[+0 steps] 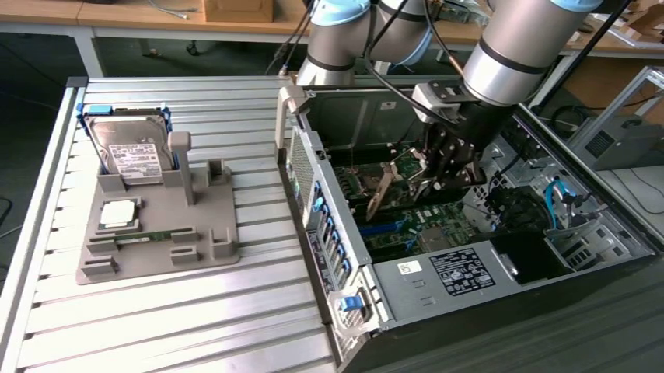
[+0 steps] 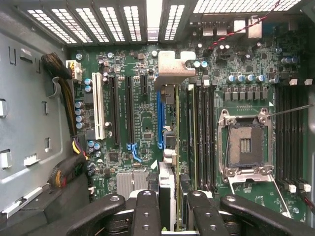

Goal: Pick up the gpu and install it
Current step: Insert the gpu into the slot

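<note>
Lab bench, ribbed metal table (image 1: 155,311) with an open PC case (image 1: 415,311) lying on it. The gpu (image 2: 176,147) stands edge-on inside the case, silver bracket (image 2: 171,69) toward the rear vents, clamped between the gripper (image 1: 441,175) fingers (image 2: 147,211), directly below the wrist. It hangs over the motherboard (image 2: 142,123) beside the blue slot (image 2: 159,120), seemingly not yet seated. Step in hand: insertion; pick looks done. Seating calls for edge lined to slot and bracket meeting rear opening. Off the exterior view's left, a grey fixture (image 1: 155,241) carries a hard drive (image 1: 130,148) and memory stick (image 1: 155,235).
</note>
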You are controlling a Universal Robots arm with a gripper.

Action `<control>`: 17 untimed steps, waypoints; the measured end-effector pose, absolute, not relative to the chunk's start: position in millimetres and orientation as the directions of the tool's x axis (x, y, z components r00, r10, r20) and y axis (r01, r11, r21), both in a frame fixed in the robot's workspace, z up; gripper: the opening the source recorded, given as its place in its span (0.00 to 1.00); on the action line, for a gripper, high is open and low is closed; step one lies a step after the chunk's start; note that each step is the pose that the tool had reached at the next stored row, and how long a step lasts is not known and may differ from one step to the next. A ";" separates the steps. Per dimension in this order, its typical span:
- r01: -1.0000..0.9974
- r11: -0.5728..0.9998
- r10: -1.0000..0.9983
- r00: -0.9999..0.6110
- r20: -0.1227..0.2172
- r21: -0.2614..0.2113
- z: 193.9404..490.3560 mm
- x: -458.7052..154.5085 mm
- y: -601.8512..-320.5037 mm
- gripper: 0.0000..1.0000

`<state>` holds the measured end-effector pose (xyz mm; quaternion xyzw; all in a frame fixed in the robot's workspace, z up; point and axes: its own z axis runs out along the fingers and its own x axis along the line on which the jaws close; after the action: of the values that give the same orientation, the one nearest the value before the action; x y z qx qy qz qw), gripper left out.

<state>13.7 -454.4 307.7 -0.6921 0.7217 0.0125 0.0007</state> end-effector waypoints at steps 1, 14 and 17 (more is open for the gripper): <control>-0.999 0.041 -0.999 -0.042 -0.018 0.017 307.5 12.8 -454.4 0.27; -0.999 0.040 -0.999 -0.040 -0.018 0.017 305.7 7.4 -454.3 0.27; -0.999 0.040 -0.999 -0.040 -0.018 0.017 305.2 6.5 -454.4 0.27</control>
<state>6.5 -454.4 305.2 -0.6929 0.7209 0.0126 0.0007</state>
